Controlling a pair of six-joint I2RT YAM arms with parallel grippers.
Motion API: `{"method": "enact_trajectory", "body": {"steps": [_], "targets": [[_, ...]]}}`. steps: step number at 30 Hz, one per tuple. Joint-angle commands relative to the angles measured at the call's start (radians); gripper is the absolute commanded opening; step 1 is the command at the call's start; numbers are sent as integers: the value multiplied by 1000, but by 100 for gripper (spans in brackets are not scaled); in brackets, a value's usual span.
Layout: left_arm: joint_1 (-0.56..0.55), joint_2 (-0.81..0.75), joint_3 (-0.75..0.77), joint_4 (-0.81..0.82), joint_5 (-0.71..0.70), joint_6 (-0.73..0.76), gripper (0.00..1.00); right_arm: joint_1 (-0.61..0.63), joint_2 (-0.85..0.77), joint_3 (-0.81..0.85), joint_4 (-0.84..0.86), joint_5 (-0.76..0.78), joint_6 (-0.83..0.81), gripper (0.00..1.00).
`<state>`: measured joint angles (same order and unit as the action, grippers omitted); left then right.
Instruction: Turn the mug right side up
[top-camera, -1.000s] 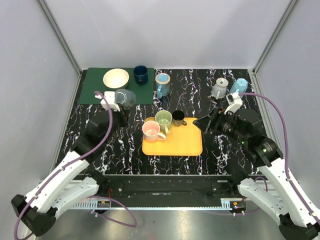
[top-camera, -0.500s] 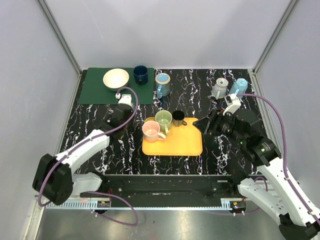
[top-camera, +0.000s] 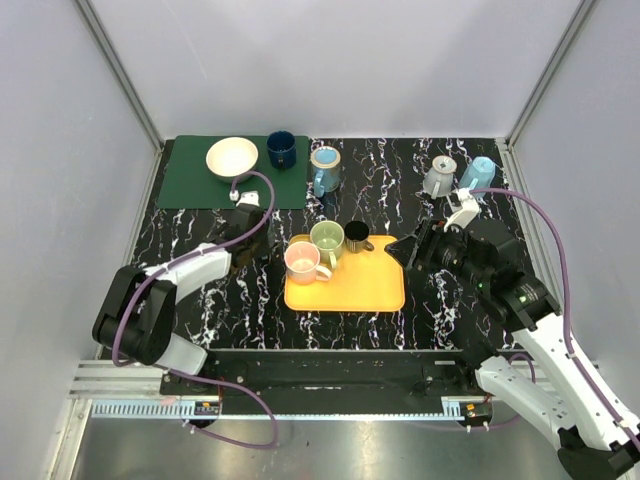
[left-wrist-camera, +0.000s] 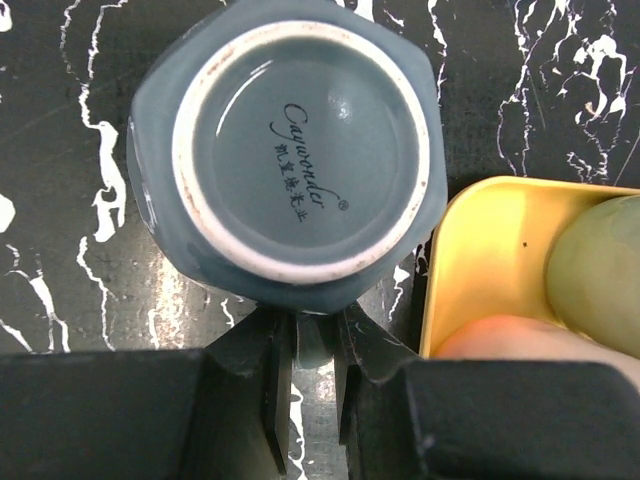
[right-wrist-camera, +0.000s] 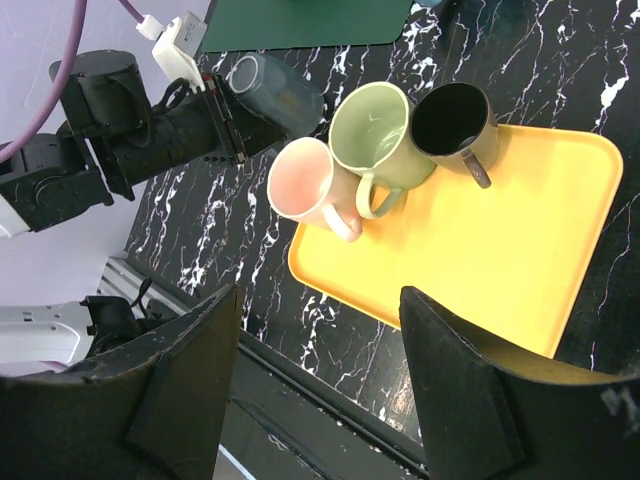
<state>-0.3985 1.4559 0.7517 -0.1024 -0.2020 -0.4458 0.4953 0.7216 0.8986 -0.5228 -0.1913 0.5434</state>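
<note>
A grey-blue mug (left-wrist-camera: 300, 150) shows its glazed base with printed writing to the left wrist camera. My left gripper (left-wrist-camera: 312, 345) is shut on its handle. In the right wrist view the mug (right-wrist-camera: 280, 92) lies on its side in the left gripper (right-wrist-camera: 232, 125), just left of the yellow tray (right-wrist-camera: 500, 230). In the top view the left gripper (top-camera: 248, 215) is low beside the tray (top-camera: 360, 285), and the mug is hard to make out there. My right gripper (top-camera: 412, 250) is open and empty above the tray's right edge.
Pink (top-camera: 302, 262), green (top-camera: 326, 240) and black (top-camera: 357, 235) mugs stand upright on the tray. A green mat (top-camera: 180, 185) at the back left holds a cream bowl (top-camera: 231, 157) and a dark blue cup (top-camera: 281, 150). A blue mug (top-camera: 324, 170), a grey mug (top-camera: 438, 178) and a light blue mug (top-camera: 478, 172) stand behind.
The left arm has stretched out low and rolled its wrist. The grey-blue mug has moved from the mat's edge toward the tray and turned onto its side. The right arm barely moved.
</note>
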Motion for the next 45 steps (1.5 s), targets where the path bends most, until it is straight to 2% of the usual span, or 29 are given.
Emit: {"method": "enact_trajectory", "body": {"steps": [1,7,10,11,14,19,21,24,25,26,28,29,32,35,40,45], "targets": [[23,12,52,156,44,-39,0,5,2,-6,32,21,-17,70],[33,44,67,106,47,-65,0,5,9,-27,40,19,-14,70],[33,49,93,46,44,-65,13,5,13,-32,41,26,-19,70],[33,46,98,29,44,-64,25,3,18,-32,40,29,-22,70],[33,24,97,-13,49,-59,39,5,24,-33,41,32,-25,70],[33,-29,93,-75,35,-60,53,5,44,-35,43,42,-30,70],[33,-72,103,-158,32,-70,57,5,58,-32,38,84,-36,70],[33,-222,87,-272,6,-87,65,5,134,-7,9,173,-49,70],[33,-274,65,-292,-7,-88,89,5,189,6,6,185,-53,70],[33,-383,52,-330,-13,-90,91,5,218,13,4,231,-65,70],[33,-492,19,-347,-8,-87,99,5,303,28,35,272,-79,69],[33,-582,6,-355,1,-88,99,5,329,34,50,297,-109,69],[30,-719,-38,-353,33,-97,99,6,433,63,112,297,-208,66],[30,-799,-71,-333,85,-90,99,8,512,95,139,259,-313,65],[-3,-829,-78,-318,147,-22,98,5,611,161,115,199,-411,60],[-19,-781,-54,-333,196,21,95,5,712,258,71,113,-470,53]]}}
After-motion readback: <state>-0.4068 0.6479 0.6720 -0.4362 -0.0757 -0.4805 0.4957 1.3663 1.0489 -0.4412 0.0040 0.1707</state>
